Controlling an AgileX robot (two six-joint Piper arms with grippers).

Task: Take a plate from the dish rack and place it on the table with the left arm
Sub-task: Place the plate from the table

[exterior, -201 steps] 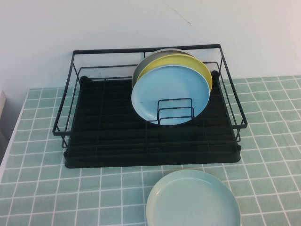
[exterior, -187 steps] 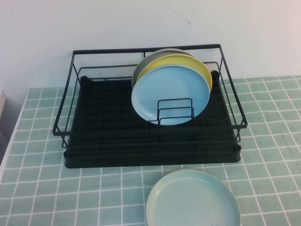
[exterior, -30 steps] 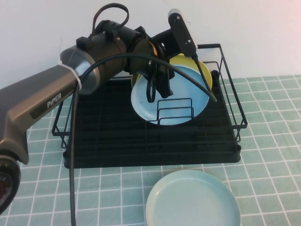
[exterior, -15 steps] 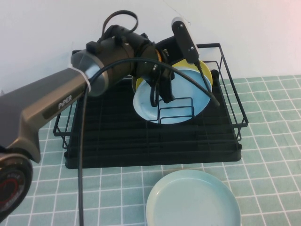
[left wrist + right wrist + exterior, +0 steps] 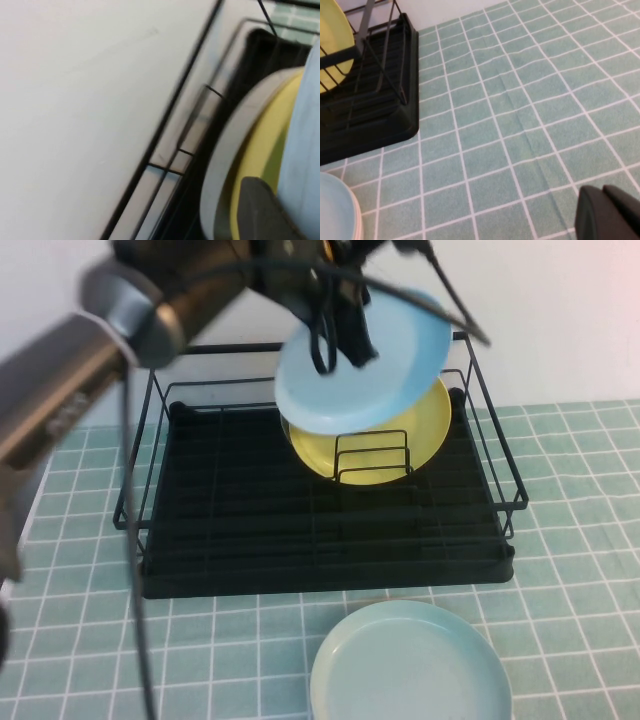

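The left hand (image 5: 340,315) is clamped on the upper edge of the sky-blue plate (image 5: 365,365), its dark fingers (image 5: 322,345) reaching down over the plate's face. The plate hangs in the air above the dish rack (image 5: 320,540), tilted, clear of the small upright wire holder (image 5: 372,455) in the rack's back half. The left arm (image 5: 120,350) reaches in from beyond the rack's left end, with black cables looping round it.

In the holder the yellow plate (image 5: 400,435) stands nearly upright, directly below the lifted plate. In the left wrist view a grey plate (image 5: 225,150) stands behind the yellow one (image 5: 260,150), and the blue plate's edge (image 5: 302,130) lies in front of it, next to a dark fingertip (image 5: 260,210).

In front of the rack, near its right half, a pale mint-green plate (image 5: 410,665) lies flat on the green-tiled table (image 5: 580,570), apart from the rack's tray base.

The right hand (image 5: 607,212) shows only in its own wrist view, low over bare tiles (image 5: 520,115) off the rack's corner (image 5: 380,115). The two dark finger ends lie close together with nothing between them, so it looks closed and empty.
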